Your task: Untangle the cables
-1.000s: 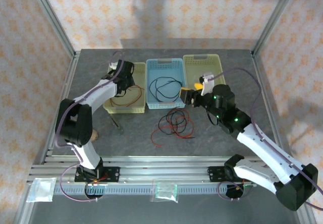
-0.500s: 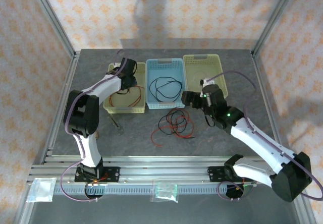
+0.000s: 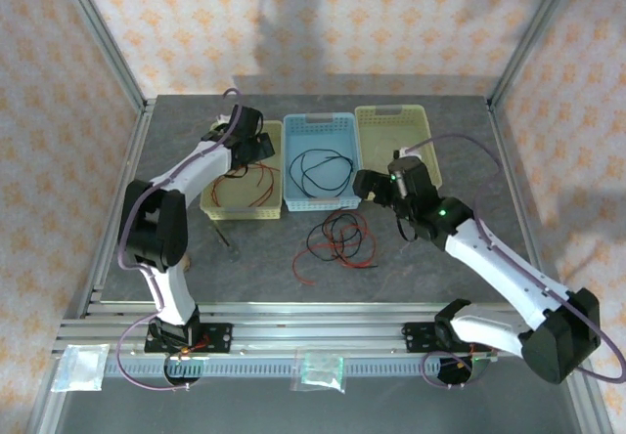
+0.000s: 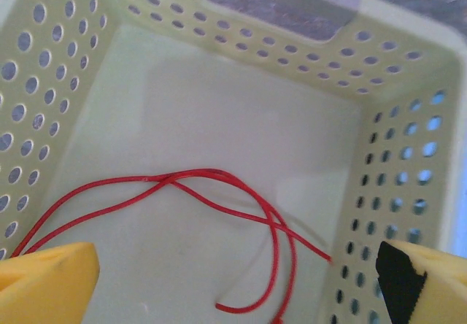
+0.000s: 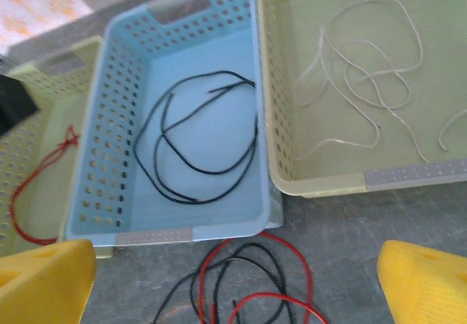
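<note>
Left basket (image 4: 408,193): perforated yellow plastic; I saw red cable (image 4: 213,171) inside.
Blue basket (image 5: 109,120): looped black cable (image 5: 255,136).
Right basket (image 5: 281,83): thin cable (image 5: 373,85), probably white.
Left gripper (image 4: 233,265), right gripper (image 5: 235,265): gaped empty.

Red-and-black tangle (image 3: 339,237) mid-tabletop (image 3: 264,258); looped black cable (image 5: 255,123) at twelve, red cable (image 4: 211,171) at ten, white cable (image 5: 349,67) at two.
</note>
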Robot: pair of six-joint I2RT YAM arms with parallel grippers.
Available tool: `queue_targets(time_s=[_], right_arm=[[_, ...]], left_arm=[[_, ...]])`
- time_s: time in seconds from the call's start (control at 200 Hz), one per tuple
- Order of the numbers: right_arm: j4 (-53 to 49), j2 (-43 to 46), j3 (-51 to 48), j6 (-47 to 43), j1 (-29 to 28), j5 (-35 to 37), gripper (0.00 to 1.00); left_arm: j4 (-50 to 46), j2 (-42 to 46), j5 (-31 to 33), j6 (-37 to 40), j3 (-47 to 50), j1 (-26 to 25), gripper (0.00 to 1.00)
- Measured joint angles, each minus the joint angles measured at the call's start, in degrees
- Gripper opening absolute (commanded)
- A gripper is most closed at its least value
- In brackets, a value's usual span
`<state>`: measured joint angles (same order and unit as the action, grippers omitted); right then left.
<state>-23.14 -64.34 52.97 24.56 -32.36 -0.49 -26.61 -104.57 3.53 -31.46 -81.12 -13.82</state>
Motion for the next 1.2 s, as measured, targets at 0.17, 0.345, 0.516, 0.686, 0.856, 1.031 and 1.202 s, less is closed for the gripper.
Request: queue_targets(time_s=[0.17,0.345,0.516,0.686,0.856,1.031,1.202], right_arm=[[-5.29,-2.80,1.42,0.57,3.30,-4.37,0.80],[-9.68,-3.17,1.40,0.98,6.19,-9.07,0.71],[-11.85,-6.14,-0.11,1.40,6.16,-11.54,0.66],[-13.14,-7.91,-3.34,3.72,4.52,-11.76,0.60],[-12.94,-9.35,-5.66,7.50,0.46,-11.76,0.52],[-9.77,-9.81,-6.51,13.38,-4.48,-11.21,0.46],[-3.26,-11.21,-8.22,19.67,-10.29,-9.53,0.40]], left_arm=[[0.50,7.78,-0.24,1.55,0.59,-1.53,0.99],[4.44,19.69,-0.35,3.06,6.78,-9.53,0.97],[8.55,26.36,-1.40,1.90,15.54,-19.43,0.93],[13.84,29.44,-1.90,-2.64,26.01,-28.28,0.79],[19.82,30.10,-2.23,-8.09,33.88,-34.99,0.59],[27.80,29.68,-2.49,-14.34,40.74,-38.66,0.47],[37.55,28.74,-3.52,-21.18,49.35,-38.71,0.46]])
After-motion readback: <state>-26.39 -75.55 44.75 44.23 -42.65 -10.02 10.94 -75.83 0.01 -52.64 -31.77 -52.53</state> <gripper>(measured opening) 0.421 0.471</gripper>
